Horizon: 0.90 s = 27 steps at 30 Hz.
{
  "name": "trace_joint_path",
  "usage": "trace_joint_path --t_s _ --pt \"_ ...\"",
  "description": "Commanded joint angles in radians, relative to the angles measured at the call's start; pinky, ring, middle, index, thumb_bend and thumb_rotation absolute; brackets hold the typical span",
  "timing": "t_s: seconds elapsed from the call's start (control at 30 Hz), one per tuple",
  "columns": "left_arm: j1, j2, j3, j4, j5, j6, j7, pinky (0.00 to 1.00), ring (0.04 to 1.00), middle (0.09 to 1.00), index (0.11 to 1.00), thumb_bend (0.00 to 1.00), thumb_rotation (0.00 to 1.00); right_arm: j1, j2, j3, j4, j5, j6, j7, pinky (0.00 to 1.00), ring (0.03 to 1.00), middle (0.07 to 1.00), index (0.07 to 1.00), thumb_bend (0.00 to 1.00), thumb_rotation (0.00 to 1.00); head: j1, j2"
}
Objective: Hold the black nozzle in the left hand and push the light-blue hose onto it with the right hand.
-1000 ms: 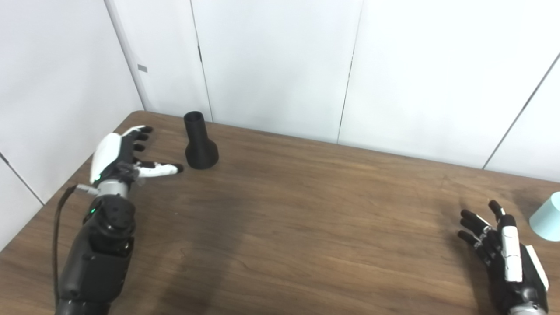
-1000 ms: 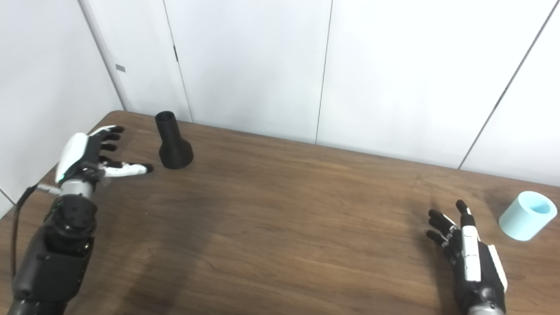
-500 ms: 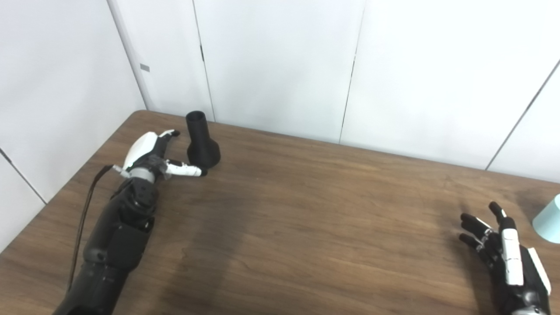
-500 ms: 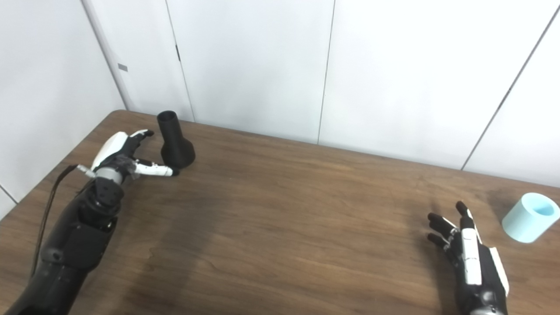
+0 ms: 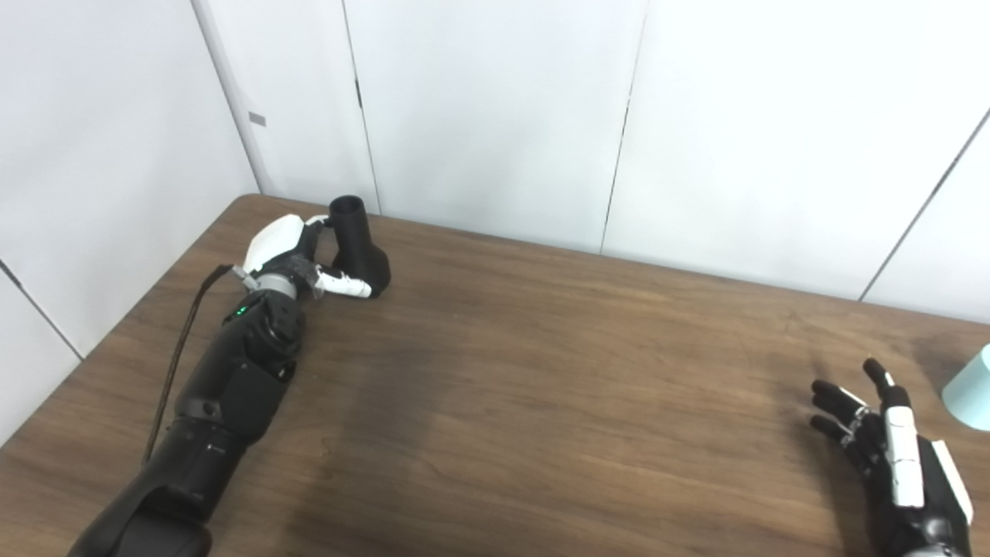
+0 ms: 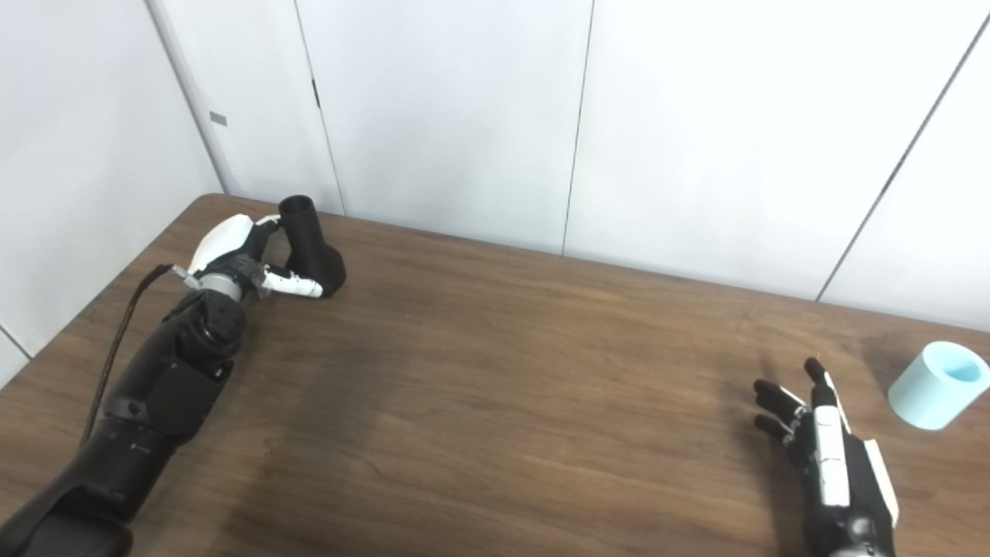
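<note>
Bench point(image 6: 495, 371): brown wood-grain top fills the lower two thirds of both head views, with white wall panels behind; it carries only the task's two parts, which sit well apart at opposite sides.

Left arm, change: over the last second it has stretched from the lower left toward the upper left of the frame, carrying the left hand point(image 6: 236, 259) up to the black nozzle point(image 6: 309, 251). Half a second ago the thumb only reached the flared base; now the fingers lie around the neck from the left and the thumb crosses the front of the base.

Left hand, state: curled about the nozzle and touching it, but the pictures do not show whether the grip is firm.

Black nozzle: upright on its wide base in the upper left, narrow open mouth on top, in the same spot as before and not lifted.

Meaning for the task: the hold on the nozzle looks to be forming, so the first step seems nearly done; the push-on has not begun.

Right hand point(image 6: 824, 456): lower right, fingers spread and holding nothing, barely shifted.

Light-blue hose point(image 6: 936, 384): a short tube at the right edge, just beyond the right hand and apart from it, tilted so its open end faces up and right.

Contents: the hose bore shows nothing inside; the nozzle's dark mouth cannot be read.
</note>
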Motion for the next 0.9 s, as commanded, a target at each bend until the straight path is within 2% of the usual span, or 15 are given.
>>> trace_joint_path --t_s 0.0,0.1,0.2,0.23,0.37,0.4,0.47,0.5,0.53,0.57,0.6,0.73,0.87 --pt "-0.043 0.01 -0.017 0.016 -0.004 -0.022 -0.002 0.74 0.898 0.921 0.901 1.0 0.22 0.0 0.001 0.006 -0.023 0.002 -0.007 0.01 0.77 0.824 0.769 0.971 0.38 1.0 0.0 0.001" --pt "-0.052 0.005 -0.022 0.046 -0.011 -0.033 0.016 0.75 0.9 0.911 0.878 1.0 0.2 0.002 0.0 0.008 -0.027 0.001 -0.009 0.012 0.75 0.82 0.777 0.977 0.38 1.0 0.0 0.003" --pt "-0.054 0.005 -0.027 0.058 -0.024 -0.043 0.017 0.7 0.862 0.869 0.817 1.0 0.15 0.004 -0.003 0.01 -0.029 -0.002 -0.009 0.014 0.77 0.826 0.776 0.976 0.39 1.0 0.0 0.005" --pt "-0.055 0.008 -0.029 0.059 -0.03 -0.044 0.006 0.65 0.818 0.834 0.781 1.0 0.13 0.004 -0.003 0.011 -0.029 -0.002 -0.008 0.014 0.78 0.829 0.777 0.976 0.4 1.0 -0.001 0.006" --pt "-0.054 0.005 -0.016 0.06 -0.065 -0.037 -0.016 0.57 0.703 0.734 0.691 0.95 0.03 0.006 -0.005 0.013 -0.03 -0.005 -0.013 0.014 0.77 0.827 0.774 0.973 0.41 1.0 -0.002 0.008" --pt "-0.05 0.004 -0.014 0.061 -0.072 -0.046 -0.013 0.56 0.687 0.722 0.68 0.94 0.02 0.006 -0.005 0.012 -0.03 -0.003 -0.013 0.015 0.77 0.826 0.774 0.972 0.4 1.0 -0.002 0.008" --pt "-0.043 0.006 -0.017 0.065 -0.078 -0.063 -0.007 0.49 0.576 0.632 0.61 0.9 0.0 0.005 -0.004 0.01 -0.027 0.003 -0.015 0.016 0.77 0.822 0.775 0.978 0.4 1.0 -0.002 0.008" --pt "-0.041 0.007 -0.021 0.067 -0.075 -0.067 -0.001 0.47 0.558 0.617 0.598 0.89 0.0 0.004 -0.003 0.008 -0.026 0.005 -0.014 0.015 0.76 0.822 0.776 0.979 0.4 1.0 -0.002 0.011" --pt "-0.039 0.008 -0.027 0.068 -0.069 -0.072 0.004 0.46 0.532 0.589 0.545 0.71 0.02 0.003 -0.001 0.006 -0.026 0.006 -0.012 0.013 0.75 0.815 0.774 0.975 0.4 1.0 -0.002 0.012" --pt "-0.038 0.009 -0.032 0.069 -0.065 -0.075 0.009 0.43 0.499 0.533 0.51 0.6 0.01 0.003 -0.001 0.005 -0.026 0.007 -0.01 0.011 0.74 0.808 0.771 0.97 0.4 1.0 -0.002 0.012" --pt "-0.035 0.012 -0.043 0.072 -0.05 -0.081 0.021 0.43 0.488 0.514 0.499 0.56 0.0 0.002 0.001 0.004 -0.026 0.007 -0.008 0.009 0.74 0.805 0.77 0.969 0.4 1.0 -0.002 0.013" --pt "-0.031 0.018 -0.069 0.07 -0.02 -0.073 0.038 0.43 0.491 0.525 0.469 0.52 0.0 0.003 0.003 0.002 -0.028 0.006 -0.003 0.005 0.72 0.79 0.754 0.962 0.4 1.0 -0.002 0.014" --pt "-0.029 0.019 -0.073 0.066 -0.013 -0.071 0.041 0.39 0.436 0.514 0.477 0.51 0.0 0.003 0.004 0.001 -0.028 0.008 -0.005 0.005 0.71 0.779 0.751 0.956 0.39 1.0 -0.004 0.015"
